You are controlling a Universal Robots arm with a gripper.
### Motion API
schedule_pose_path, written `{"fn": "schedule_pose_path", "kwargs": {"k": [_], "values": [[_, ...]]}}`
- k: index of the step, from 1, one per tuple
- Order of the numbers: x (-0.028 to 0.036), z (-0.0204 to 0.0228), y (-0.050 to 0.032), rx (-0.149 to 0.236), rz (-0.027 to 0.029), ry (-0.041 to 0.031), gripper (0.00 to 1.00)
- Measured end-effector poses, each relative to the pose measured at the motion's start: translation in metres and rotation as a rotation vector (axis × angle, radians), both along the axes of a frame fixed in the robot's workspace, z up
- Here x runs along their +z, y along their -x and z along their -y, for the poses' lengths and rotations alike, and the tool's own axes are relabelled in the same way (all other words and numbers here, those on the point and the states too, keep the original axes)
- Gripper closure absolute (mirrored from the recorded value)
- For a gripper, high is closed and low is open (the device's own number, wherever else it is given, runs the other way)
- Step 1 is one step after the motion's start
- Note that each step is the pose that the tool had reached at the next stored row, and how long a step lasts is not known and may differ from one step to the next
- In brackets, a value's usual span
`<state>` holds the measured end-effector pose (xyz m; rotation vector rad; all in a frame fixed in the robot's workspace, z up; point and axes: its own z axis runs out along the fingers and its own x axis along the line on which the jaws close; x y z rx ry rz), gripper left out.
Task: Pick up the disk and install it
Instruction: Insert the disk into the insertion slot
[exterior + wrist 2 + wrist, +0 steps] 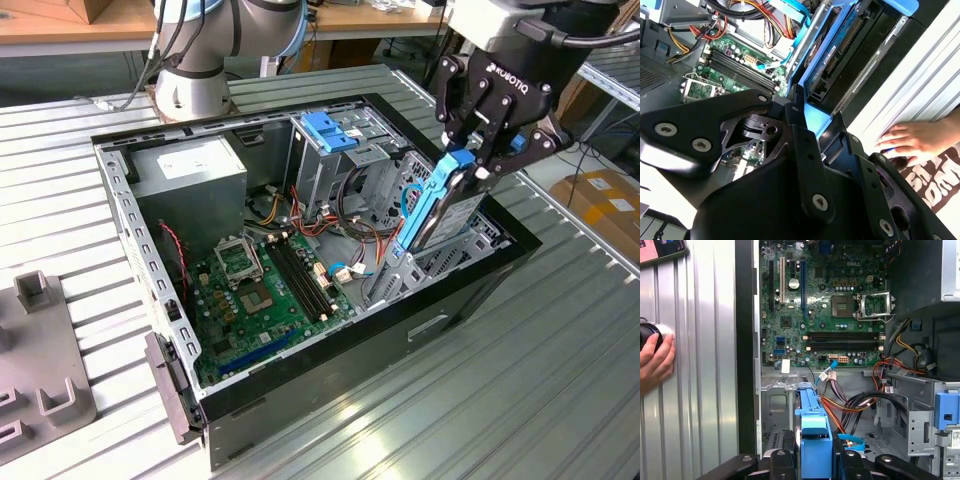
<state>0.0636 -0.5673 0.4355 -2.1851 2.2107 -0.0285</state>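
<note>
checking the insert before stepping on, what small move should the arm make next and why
Probably a short, slow push down along the tilt: the gripper holds the disk by its top edge, lower end in the drive cage, most of it standing out.

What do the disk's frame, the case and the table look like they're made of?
The disk, gripped by the gripper: bright blue frame, smooth and evenly coloured, likely plastic; its grey body looks metal. The case: inner walls bare perforated sheet metal; outside black, probably painted. The table: ribbed silvery slats with a sheen, seemingly aluminium.
</note>
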Motion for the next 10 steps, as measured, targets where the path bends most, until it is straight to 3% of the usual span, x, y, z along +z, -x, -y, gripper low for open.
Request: {"fn": "schedule_pose_path", "kwargs": {"k": [10], "values": [[-0.0326,0.0002,-0.0005,-0.002,0.0000,0.0000,0.63]]}}
